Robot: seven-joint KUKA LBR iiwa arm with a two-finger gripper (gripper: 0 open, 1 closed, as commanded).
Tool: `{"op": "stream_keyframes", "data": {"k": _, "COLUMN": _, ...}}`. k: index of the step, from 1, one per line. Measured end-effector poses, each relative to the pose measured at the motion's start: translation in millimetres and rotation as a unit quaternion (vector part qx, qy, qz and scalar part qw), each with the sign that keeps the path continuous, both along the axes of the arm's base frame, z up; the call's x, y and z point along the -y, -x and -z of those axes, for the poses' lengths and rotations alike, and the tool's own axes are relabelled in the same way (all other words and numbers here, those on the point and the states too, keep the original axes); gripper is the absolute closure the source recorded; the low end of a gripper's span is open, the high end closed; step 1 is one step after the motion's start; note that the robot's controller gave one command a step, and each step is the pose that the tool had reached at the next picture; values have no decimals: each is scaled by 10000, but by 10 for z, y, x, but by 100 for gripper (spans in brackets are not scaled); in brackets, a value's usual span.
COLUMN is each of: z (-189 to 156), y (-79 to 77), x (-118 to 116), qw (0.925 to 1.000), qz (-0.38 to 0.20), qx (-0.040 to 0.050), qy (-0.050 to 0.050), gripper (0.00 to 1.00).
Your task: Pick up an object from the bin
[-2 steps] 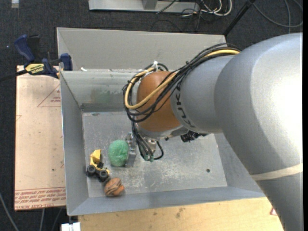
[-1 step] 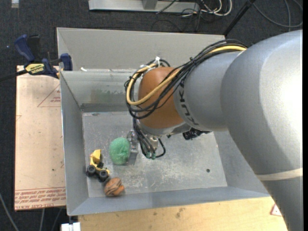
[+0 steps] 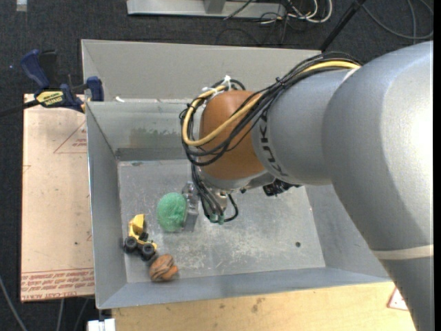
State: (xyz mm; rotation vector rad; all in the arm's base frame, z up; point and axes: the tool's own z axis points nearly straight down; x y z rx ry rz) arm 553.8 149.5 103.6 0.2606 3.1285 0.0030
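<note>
My gripper (image 3: 191, 210) hangs low over the bin floor, left of centre, under the orange wrist cover. One grey finger (image 3: 189, 200) shows, right against the right side of a green lumpy ball (image 3: 171, 211). I cannot make out whether the ball sits between the fingers or only beside them. A yellow toy vehicle with black wheels (image 3: 138, 236) lies to the lower left of the ball. A small brown ball (image 3: 162, 268) rests near the bin's front left corner.
The arm and its cables cover the bin's back and right side. Bare grey floor stretches from the gripper to the front right wall.
</note>
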Motion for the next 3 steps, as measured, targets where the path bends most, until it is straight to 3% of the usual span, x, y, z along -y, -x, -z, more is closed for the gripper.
{"op": "stream_keyframes", "data": {"k": 3, "z": -199, "y": 0, "x": 0, "qw": 10000, "qz": 1, "qx": 4, "qy": -1, "gripper": 100}}
